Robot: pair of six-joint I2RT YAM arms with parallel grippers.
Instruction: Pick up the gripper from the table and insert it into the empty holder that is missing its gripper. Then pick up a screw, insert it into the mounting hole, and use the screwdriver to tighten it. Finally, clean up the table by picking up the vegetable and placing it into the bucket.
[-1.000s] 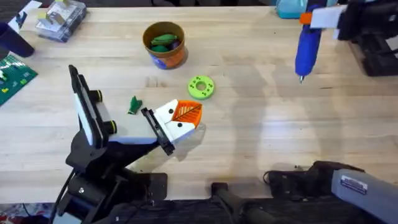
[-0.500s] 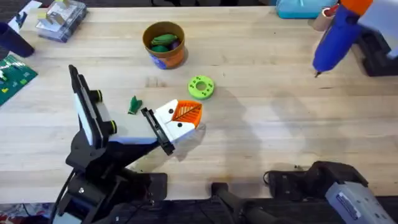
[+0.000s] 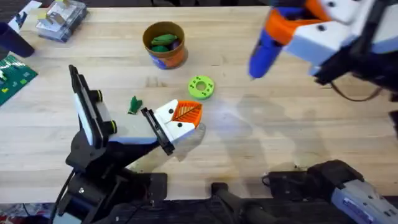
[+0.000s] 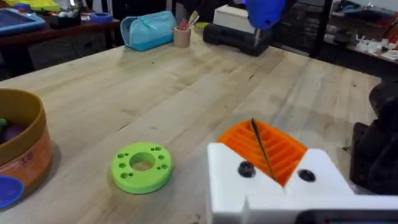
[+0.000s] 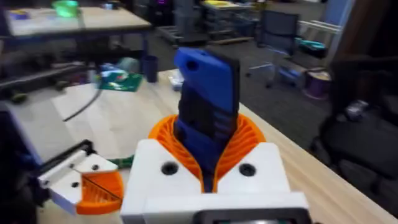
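Pale wooden desk point(image 3: 261, 143). My right tool point(image 5: 208, 165) is clenched on the screwdriver point(image 3: 266, 50), carried high above the gripper point(image 3: 180, 118), which sits in the holder point(image 3: 157, 130); left tool's state: shut.

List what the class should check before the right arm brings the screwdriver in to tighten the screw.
1. Screwdriver clamped in the right gripper: ok.
2. Gripper seated against the holder: ok.
3. Screw in the mounting hole: cannot tell.
4. Bit lined up over the gripper: not ok, the screwdriver hangs in the air, off to the far right of it.
5. Vegetable in the bucket: not ok, it lies on the table.
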